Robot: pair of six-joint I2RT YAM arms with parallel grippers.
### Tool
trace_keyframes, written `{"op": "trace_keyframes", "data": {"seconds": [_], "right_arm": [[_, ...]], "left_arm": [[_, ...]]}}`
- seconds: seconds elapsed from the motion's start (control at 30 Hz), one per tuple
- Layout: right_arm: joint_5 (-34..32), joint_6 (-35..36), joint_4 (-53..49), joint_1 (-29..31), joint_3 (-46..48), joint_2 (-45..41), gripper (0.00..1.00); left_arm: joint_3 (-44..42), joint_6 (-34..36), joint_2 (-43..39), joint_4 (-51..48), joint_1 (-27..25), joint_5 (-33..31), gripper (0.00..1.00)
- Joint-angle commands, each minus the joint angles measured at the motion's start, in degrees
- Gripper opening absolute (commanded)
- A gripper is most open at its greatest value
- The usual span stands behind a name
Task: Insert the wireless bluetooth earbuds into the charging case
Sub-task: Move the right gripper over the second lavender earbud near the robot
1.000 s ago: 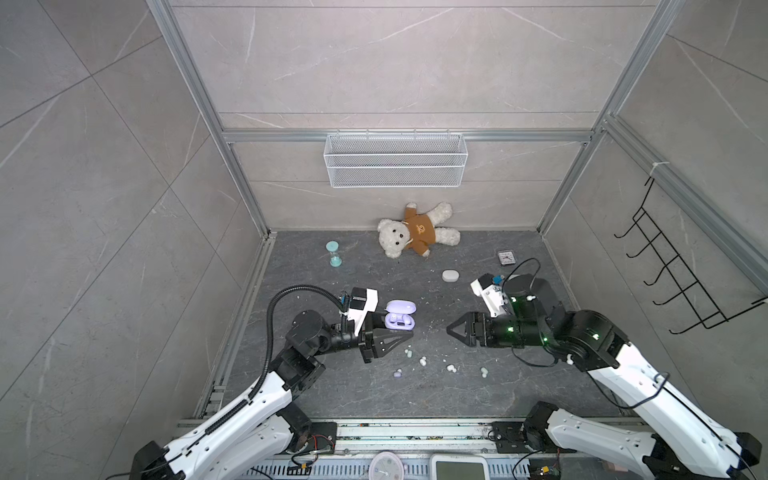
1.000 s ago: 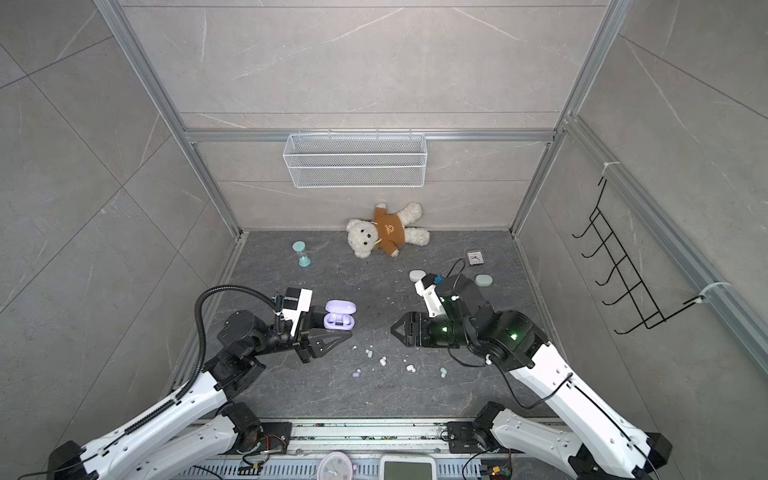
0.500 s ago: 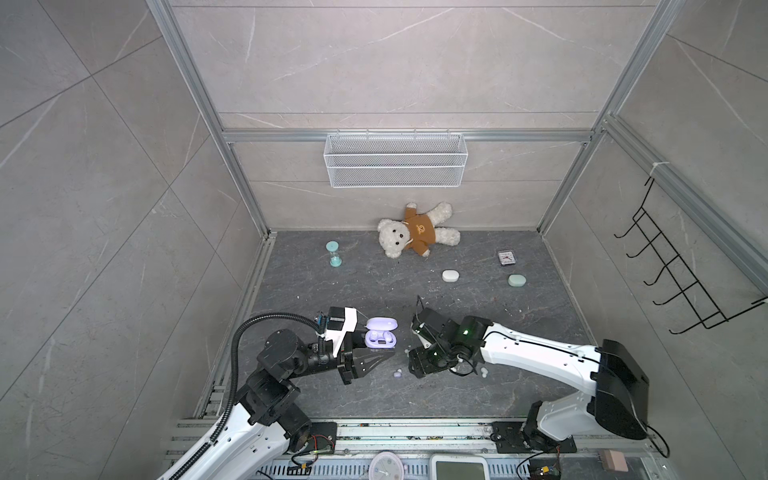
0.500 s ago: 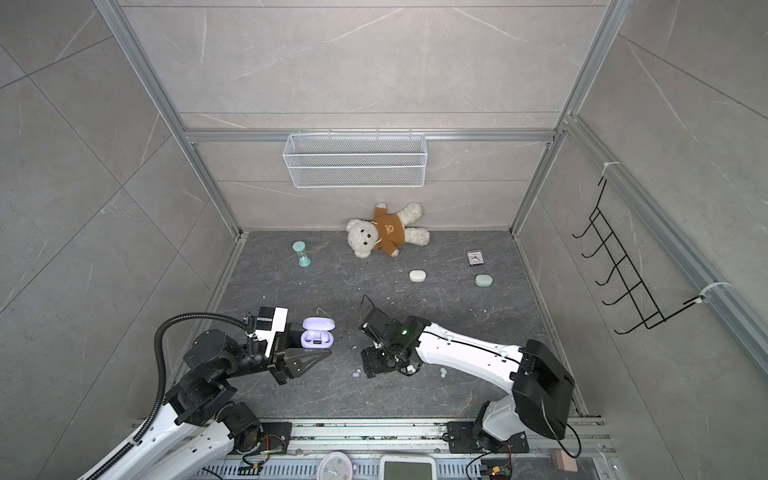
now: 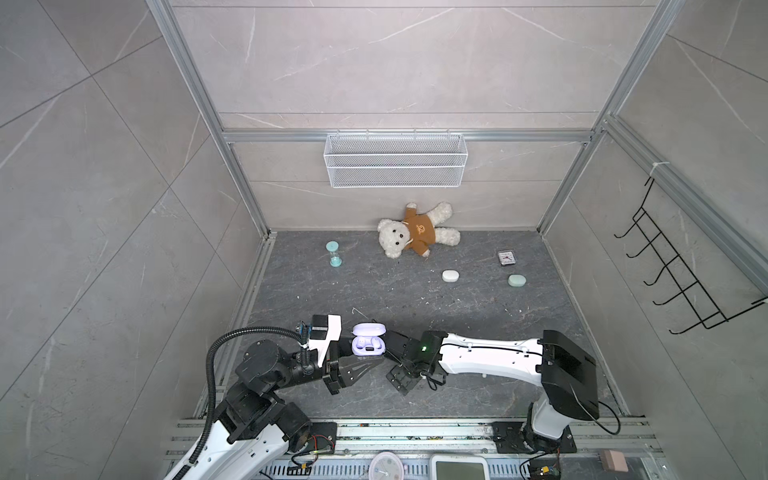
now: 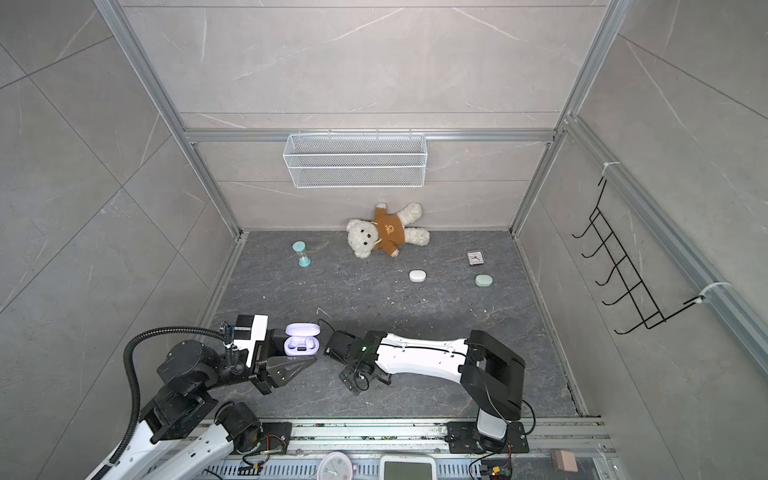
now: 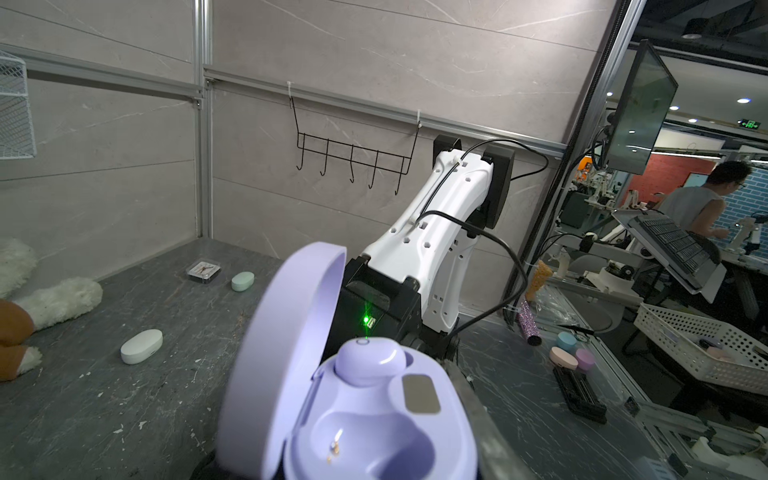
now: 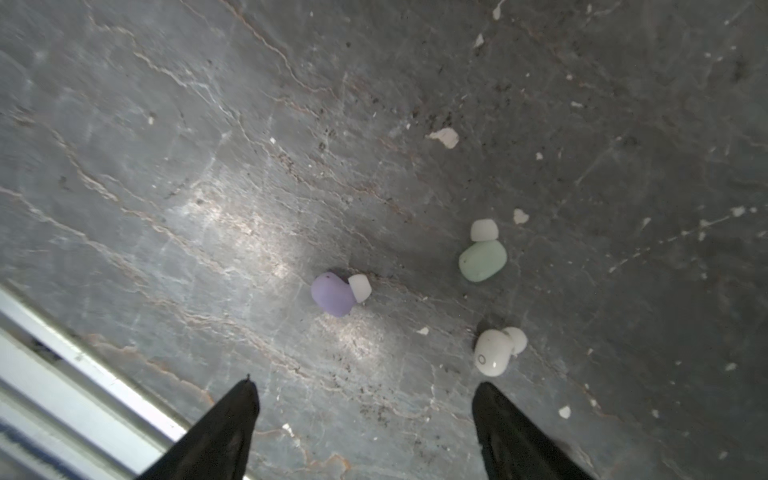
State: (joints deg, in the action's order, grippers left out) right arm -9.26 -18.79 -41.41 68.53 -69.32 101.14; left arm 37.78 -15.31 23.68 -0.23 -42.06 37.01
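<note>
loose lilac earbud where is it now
The loose lilac earbud lies on the grey floor in the right wrist view, just ahead of the open right gripper, near the mint earbud.

Grey worktop [image 5: 415,307], teddy bear [image 5: 415,235], hourglass [image 5: 333,253], small clock [image 5: 507,257], white case [image 5: 450,275], mint case [image 5: 516,280], lilac earbud [image 8: 332,296], mint earbud [image 8: 482,261], white earbud [image 8: 493,353], scattered white crumbs [image 8: 445,137].

1. Pale grey marbled wall tiles [image 5: 395,62] framed by aluminium posts [image 5: 199,104];
2. Dark veined slate floor [image 5: 395,299], speckled white;
3. White wire basket [image 5: 395,166] on back wall; black hook rack [image 5: 681,270] on right wall.
</note>
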Motion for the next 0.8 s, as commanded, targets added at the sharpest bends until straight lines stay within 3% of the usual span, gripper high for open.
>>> {"op": "trace_keyframes", "data": {"seconds": [0.0,0.77], "right_arm": [[-5.77,4.69,-3.28,1.19,-2.55,3.08,0.86],[-11.66,7.31,-3.54,1.78,-7.97,12.09,0.92]], "left_arm": [[2.99,2.02,-0.65,-0.27,0.10,-0.75,0.14],[2.91,1.24,2.32,2.78,0.14,-0.74,0.15]]}}
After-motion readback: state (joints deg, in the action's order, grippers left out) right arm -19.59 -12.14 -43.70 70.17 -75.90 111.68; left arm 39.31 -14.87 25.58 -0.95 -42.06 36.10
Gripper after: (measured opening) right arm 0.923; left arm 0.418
